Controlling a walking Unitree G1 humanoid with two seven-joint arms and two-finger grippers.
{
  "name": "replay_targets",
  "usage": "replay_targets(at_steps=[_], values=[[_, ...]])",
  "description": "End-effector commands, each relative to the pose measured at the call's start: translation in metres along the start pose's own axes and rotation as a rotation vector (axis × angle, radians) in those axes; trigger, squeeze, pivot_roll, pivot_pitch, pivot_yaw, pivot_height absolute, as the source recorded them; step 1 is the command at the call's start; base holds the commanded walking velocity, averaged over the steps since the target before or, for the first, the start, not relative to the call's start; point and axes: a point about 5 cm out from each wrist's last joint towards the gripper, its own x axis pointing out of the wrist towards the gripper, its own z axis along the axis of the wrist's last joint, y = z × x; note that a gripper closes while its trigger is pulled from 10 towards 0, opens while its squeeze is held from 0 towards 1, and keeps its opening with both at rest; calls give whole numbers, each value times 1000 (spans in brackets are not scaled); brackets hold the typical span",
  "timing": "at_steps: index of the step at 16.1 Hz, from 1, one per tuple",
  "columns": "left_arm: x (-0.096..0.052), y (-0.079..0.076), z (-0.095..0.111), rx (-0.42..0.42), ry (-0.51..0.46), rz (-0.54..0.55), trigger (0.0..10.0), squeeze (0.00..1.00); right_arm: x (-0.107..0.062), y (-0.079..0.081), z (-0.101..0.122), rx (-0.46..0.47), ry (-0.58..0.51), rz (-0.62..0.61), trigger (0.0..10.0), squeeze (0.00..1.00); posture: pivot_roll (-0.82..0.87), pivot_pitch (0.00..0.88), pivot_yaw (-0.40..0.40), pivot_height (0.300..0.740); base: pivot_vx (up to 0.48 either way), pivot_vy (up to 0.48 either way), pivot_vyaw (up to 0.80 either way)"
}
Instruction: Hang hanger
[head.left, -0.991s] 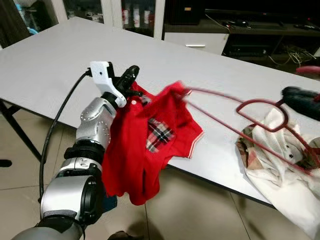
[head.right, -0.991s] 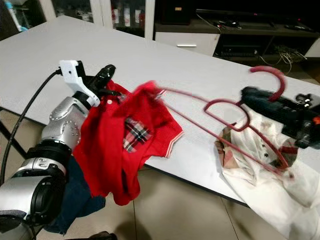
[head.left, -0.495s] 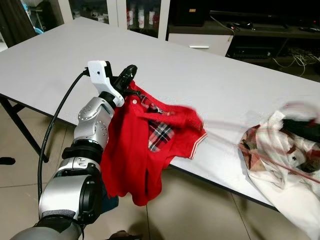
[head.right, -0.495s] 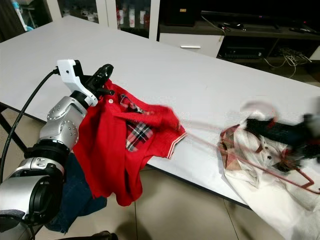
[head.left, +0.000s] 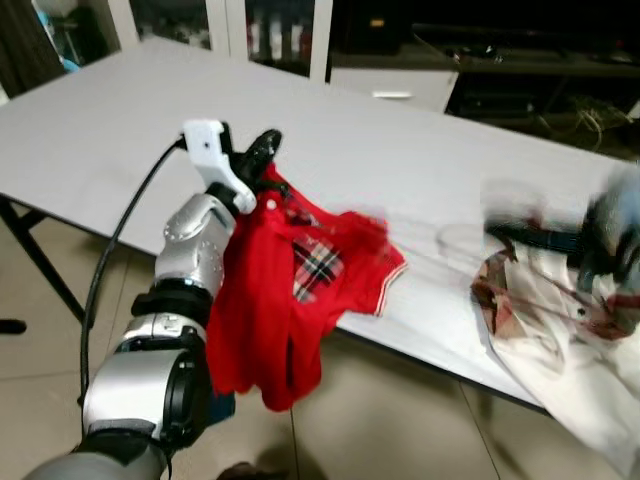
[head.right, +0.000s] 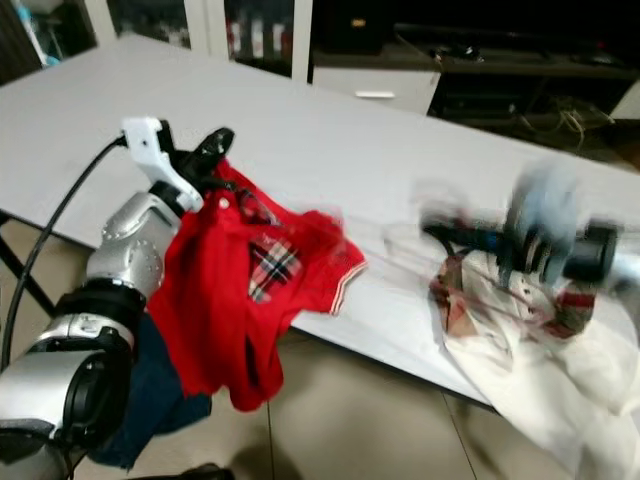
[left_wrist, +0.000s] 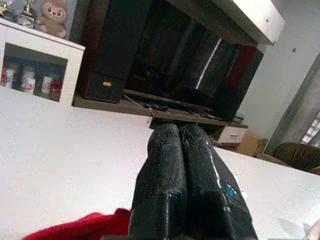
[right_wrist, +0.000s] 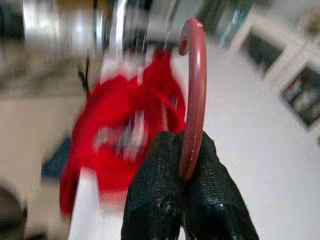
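A red polo shirt (head.left: 290, 290) with a plaid chest patch hangs over the table's front edge. My left gripper (head.left: 262, 150) is shut on its collar; in the left wrist view the fingers (left_wrist: 165, 165) press together above red cloth (left_wrist: 80, 227). My right gripper (head.right: 465, 238) is blurred by motion over a white shirt (head.right: 520, 350) with plaid trim. In the right wrist view it (right_wrist: 182, 145) is shut on the hook of a red hanger (right_wrist: 193, 90), with the red shirt beyond.
The white table (head.left: 400, 150) stretches back and left, with a dark leg (head.left: 30, 250) at the left. Low cabinets and a TV stand (head.left: 500, 90) line the back. A dark blue cloth (head.right: 150, 400) hangs below my left arm. Tiled floor lies in front.
The right gripper with the hanger dropped toward the white shirt, then moved a little left, now heavily blurred. The left arm and red shirt have hardly moved.
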Motion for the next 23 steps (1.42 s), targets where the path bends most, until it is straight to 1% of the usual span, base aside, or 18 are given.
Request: replay_targets(at_steps=[1,3,6,7,8,9,10,11,12,13,14,15,17,18,19,20,21,23], values=[[3,0,8,31,-20,-9,0,0,-9,-3,7,25,-60,-16,10000,0,-19,44,-67,740,0,0,0],[2,2,9,34,-20,-3,0,0,-18,-3,4,41,-72,1,10000,0,-6,42,-67,740,0,0,0],[2,2,11,37,-22,-2,0,0,-36,-12,4,83,-85,-42,10000,0,-13,39,-65,740,0,0,0],[3,1,10,38,-22,-4,0,0,-44,-14,3,78,-66,-55,10000,0,-18,38,-64,740,0,0,0],[4,1,10,40,-21,-7,0,0,-47,-14,3,69,-49,-62,10000,0,-18,38,-63,740,0,0,0],[4,-1,10,44,-20,-13,0,0,-51,-14,1,41,-9,-64,10000,0,-22,39,-63,740,0,0,0],[6,-3,10,83,-11,-39,0,0,-50,-23,5,21,-17,-136,10000,0,-25,40,-63,740,0,0,0],[6,-4,11,96,-8,-47,0,0,-49,-26,6,21,-25,-154,10000,0,-25,40,-63,740,0,0,0],[7,-6,14,133,-14,-81,0,0,-42,-29,8,6,-29,-163,10000,0,-25,40,-63,740,0,0,0],[10,-10,22,182,-41,-138,0,0,-28,-30,9,-14,-13,-153,10000,0,-27,41,-62,740,0,0,0],[11,-15,29,222,-74,-195,0,0,-17,-28,8,-13,-17,-119,10000,0,-27,41,-62,740,0,0,0],[11,-20,33,243,-101,-239,0,0,-10,-25,8,-7,-24,-86,10000,0,-22,44,-64,740,0,0,0],[11,-30,42,294,-159,-340,0,0,7,-16,-2,31,-21,5,10000,0,-12,46,-68,740,0,0,0],[10,-31,43,303,-169,-357,0,0,10,-14,-4,39,-21,22,10000,0,-12,46,-68,740,0,0,0],[9,-33,46,316,-188,-386,0,0,17,-10,-7,53,-20,48,10000,0,-12,46,-68,740,0,0,0],[7,-38,50,339,-220,-449,0,0,29,-5,-10,80,-36,70,10000,0,-12,46,-68,740,0,0,0],[5,-41,50,348,-229,-492,0,0,35,-3,-11,100,-52,83,10000,0,-2,44,-70,740,0,0,0],[2,-46,52,356,-241,-562,0,0,43,-4,-18,121,-51,82,10000,0,1,42,-67,740,0,0,0]])
